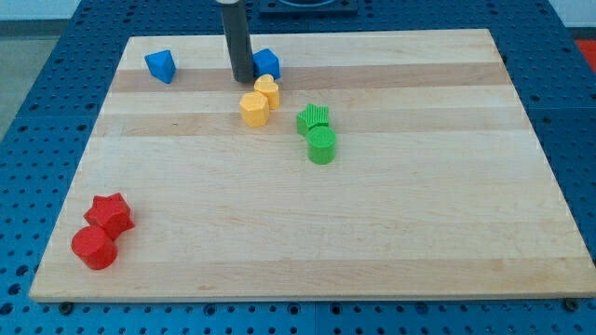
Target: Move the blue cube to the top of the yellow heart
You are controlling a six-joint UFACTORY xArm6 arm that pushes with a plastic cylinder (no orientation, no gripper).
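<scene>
A pale wooden board (298, 233) with lengthwise grain stripes fills most of the view, lying on a blue perforated surface (28, 121) whose rows of small holes show along the view's left, right and bottom edges. A straight dark rod comes down from the view's top, and my tip (242, 78) rests on the board near its top edge; the arm carries no claw, only this rod, so there is nothing to be wide, narrow or holding. The blue cube (267, 63) sits just beside my tip on the view's right, seemingly touching the rod. Directly below it, touching or nearly touching, is the yellow heart (267, 89), and a yellow hexagonal block (254, 108) presses against the heart's lower left. A second blue block (160, 65), angular in shape, lies well apart toward the view's left along the same top edge. Right of the yellow pair, a green star (313, 118) stands against a green cylinder (321, 145) below it. Near the bottom left corner, a red star (110, 213) touches a red cylinder (94, 247).
</scene>
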